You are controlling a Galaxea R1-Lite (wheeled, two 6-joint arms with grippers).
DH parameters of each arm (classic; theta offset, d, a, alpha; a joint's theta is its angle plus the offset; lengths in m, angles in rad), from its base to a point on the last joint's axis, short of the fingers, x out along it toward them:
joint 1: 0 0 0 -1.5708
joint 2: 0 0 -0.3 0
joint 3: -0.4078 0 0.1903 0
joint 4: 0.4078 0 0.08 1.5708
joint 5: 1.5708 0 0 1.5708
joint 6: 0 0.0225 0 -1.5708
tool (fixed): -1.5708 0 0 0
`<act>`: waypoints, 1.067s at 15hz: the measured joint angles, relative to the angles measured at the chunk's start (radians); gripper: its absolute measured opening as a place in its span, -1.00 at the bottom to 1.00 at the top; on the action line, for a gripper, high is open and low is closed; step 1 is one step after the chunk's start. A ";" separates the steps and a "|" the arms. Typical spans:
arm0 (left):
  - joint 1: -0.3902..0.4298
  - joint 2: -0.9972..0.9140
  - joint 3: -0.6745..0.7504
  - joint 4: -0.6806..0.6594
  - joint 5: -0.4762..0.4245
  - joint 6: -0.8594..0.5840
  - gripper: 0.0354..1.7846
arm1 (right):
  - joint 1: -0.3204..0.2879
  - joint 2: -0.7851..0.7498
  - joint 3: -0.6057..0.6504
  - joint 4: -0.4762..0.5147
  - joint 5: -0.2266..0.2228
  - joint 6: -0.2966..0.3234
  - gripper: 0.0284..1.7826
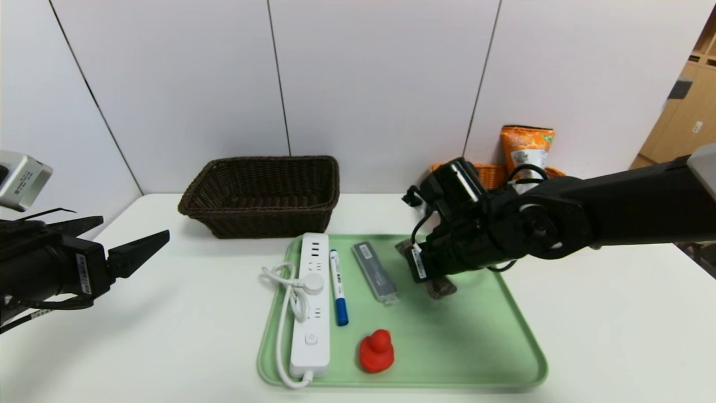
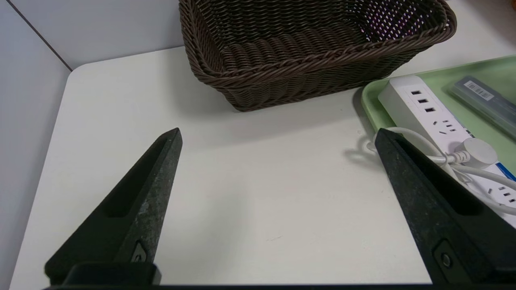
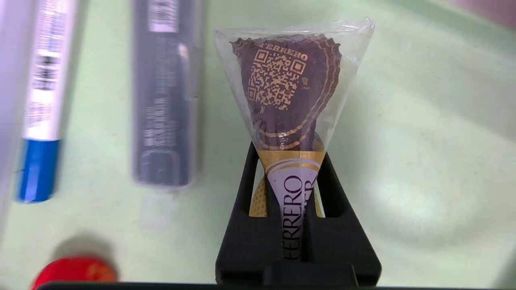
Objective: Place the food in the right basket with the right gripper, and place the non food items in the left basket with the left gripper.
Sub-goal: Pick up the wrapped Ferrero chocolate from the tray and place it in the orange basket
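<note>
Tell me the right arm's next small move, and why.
Probably lift straight up. The right gripper is shut on the Ferrero chocolate packet, which seems to lie low over the green tray. Raising it clears the tray rim before swinging to the orange basket. The left gripper waits open.

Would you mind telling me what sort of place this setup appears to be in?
Probably an office or lab test bench: a plain white table against bare white wall panels, wooden cabinets at the side, and a green tray of sorting items.

white table, green tray, brown basket
</note>
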 joint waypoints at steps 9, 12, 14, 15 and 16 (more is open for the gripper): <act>0.000 -0.006 0.013 0.000 0.000 -0.005 0.89 | -0.137 -0.264 -0.030 -0.303 0.013 -0.220 -0.84; 0.000 -0.007 0.013 0.000 -0.003 -0.005 0.89 | -0.260 -0.229 -0.045 -0.447 0.019 -0.235 -0.84; 0.000 -0.007 0.013 0.000 -0.003 -0.004 0.89 | -0.298 -0.176 -0.050 -0.491 0.014 -0.233 -0.84; 0.000 -0.007 0.013 0.000 -0.003 -0.005 0.89 | -0.307 -0.141 -0.051 -0.509 0.011 -0.233 -0.84; 0.000 -0.007 0.013 0.000 -0.003 -0.006 0.89 | -0.314 -0.107 -0.052 -0.523 0.009 -0.233 -0.84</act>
